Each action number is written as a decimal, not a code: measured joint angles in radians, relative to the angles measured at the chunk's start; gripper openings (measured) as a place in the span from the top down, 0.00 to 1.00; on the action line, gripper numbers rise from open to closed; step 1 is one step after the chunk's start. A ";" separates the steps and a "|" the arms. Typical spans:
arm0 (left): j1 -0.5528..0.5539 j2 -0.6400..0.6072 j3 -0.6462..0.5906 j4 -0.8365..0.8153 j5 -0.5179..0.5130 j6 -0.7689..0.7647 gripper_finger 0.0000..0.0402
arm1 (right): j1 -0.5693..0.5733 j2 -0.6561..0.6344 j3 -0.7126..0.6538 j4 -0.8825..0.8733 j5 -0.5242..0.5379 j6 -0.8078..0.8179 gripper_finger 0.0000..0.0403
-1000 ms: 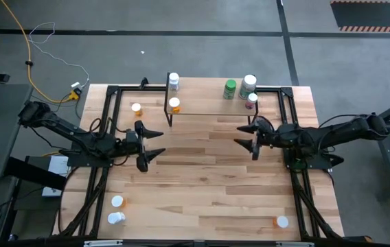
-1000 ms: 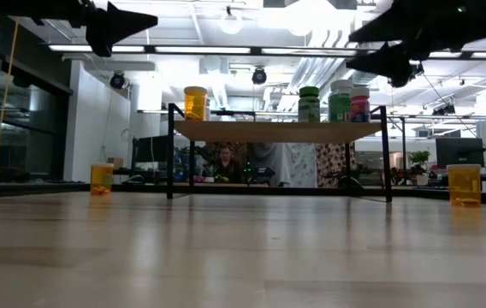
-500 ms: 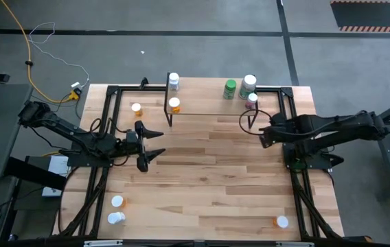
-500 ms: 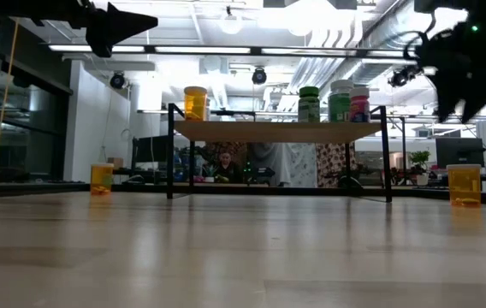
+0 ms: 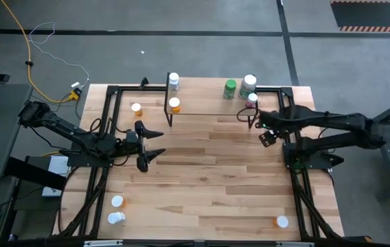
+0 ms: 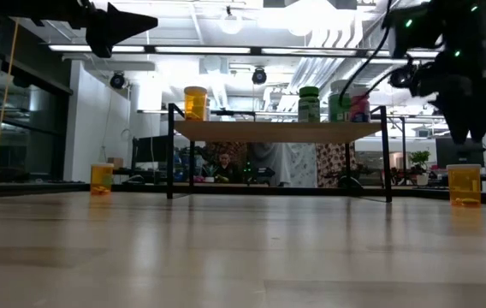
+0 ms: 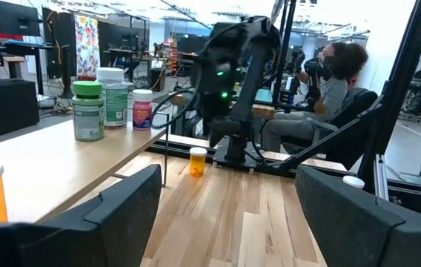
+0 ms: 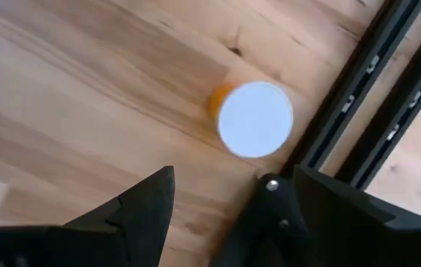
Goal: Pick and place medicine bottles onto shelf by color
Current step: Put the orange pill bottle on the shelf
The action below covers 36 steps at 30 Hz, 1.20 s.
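The shelf (image 5: 205,103) stands at the table's far side on thin black legs. It carries a white bottle (image 5: 174,82), an orange one (image 5: 174,105), a green one (image 5: 230,89), a large white one (image 5: 248,85) and a pinkish one (image 5: 252,100). My right gripper (image 8: 233,200) is open and points down, above a white-capped orange bottle (image 8: 253,119) that stands on the table beside the right frame rail. The low view shows this bottle (image 6: 464,184) below the right gripper (image 6: 465,133). My left gripper (image 5: 155,143) waits open at mid-table left.
An orange bottle (image 5: 136,109) stands left of the shelf. One white and one orange bottle stand at the near left corner, and one orange bottle (image 5: 281,222) at the near right. Black frame rails (image 5: 292,158) run along both sides. A person (image 7: 333,81) sits beyond the table.
My right gripper has swung from the table's middle toward the right edge and the shelf's right end. It has tipped from level to pointing down, and now stands over the orange bottle by the right rail.
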 joint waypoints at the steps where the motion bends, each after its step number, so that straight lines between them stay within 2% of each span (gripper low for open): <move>1: 0.000 0.000 0.000 0.000 0.000 0.000 0.25 | -0.026 0.014 0.000 0.005 -0.002 -0.038 0.34; 9: 0.000 0.000 0.000 -0.003 0.000 0.000 0.25 | -0.174 0.133 0.000 0.036 -0.011 -0.322 0.34; 16: 0.000 0.000 0.000 -0.007 0.002 0.000 0.25 | -0.209 0.210 0.000 0.103 -0.002 -0.500 0.34; 36: 0.000 0.000 0.000 -0.006 0.037 0.000 0.25 | -0.208 0.238 -0.076 0.133 -0.019 -0.506 0.34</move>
